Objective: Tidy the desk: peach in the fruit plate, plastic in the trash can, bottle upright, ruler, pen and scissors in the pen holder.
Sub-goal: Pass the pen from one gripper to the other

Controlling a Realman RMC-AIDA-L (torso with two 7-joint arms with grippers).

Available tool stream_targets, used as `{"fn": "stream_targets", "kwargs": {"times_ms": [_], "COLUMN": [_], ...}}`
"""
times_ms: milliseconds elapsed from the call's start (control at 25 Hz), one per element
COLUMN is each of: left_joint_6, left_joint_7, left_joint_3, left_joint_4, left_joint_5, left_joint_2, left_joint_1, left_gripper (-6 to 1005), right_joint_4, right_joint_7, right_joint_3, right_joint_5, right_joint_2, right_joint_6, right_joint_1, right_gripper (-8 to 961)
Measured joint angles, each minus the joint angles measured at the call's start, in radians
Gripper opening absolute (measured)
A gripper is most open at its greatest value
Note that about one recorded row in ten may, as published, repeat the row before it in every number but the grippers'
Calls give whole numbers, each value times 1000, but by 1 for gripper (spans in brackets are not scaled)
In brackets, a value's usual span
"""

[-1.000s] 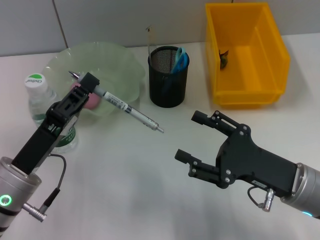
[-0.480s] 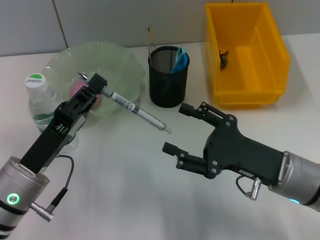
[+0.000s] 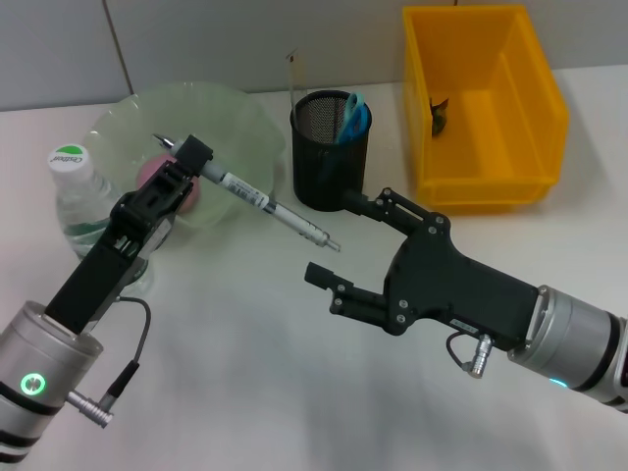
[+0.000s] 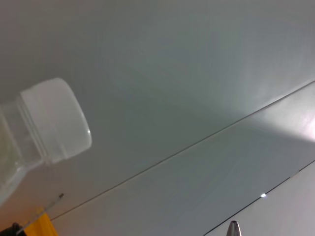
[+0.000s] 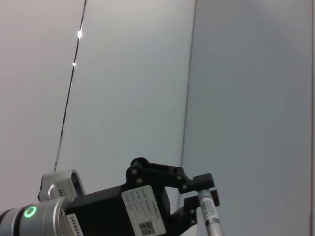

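My left gripper (image 3: 192,163) is shut on a white pen (image 3: 267,204) and holds it slanted in the air in front of the green fruit plate (image 3: 235,118). The pen's back end points toward my right gripper (image 3: 332,235), which is open, with that end between its fingers. The pink peach (image 3: 190,197) lies in the plate, partly hidden by my left gripper. The bottle (image 3: 71,186) stands upright at the left. The black mesh pen holder (image 3: 332,162) holds blue scissors (image 3: 354,114) and a ruler (image 3: 292,77). The right wrist view shows my left gripper (image 5: 199,196) and the pen (image 5: 210,221).
A yellow bin (image 3: 491,147) stands at the back right with a dark crumpled piece (image 3: 439,113) inside. The bottle's cap (image 4: 56,123) shows in the left wrist view. A wall runs behind the table.
My right gripper has moved left toward the pen's back end. My left gripper has carried the pen slightly right.
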Motion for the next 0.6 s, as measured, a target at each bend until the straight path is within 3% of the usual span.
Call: {"fn": "stream_targets", "kwargs": {"times_ms": [600], "left_joint_6": [-7], "left_joint_7": [11], "left_joint_3": [0], "left_joint_4": [-5], "left_joint_5": [-6], "left_joint_2": [0], "left_joint_1": [-5], "left_gripper": [137], "right_joint_4": [40], "right_joint_7": [-8], "right_joint_3": [52], "right_joint_5": [-14], "right_joint_2": [0], "right_joint_6": [1], "right_joint_1": [37], "right_gripper": [784]}}
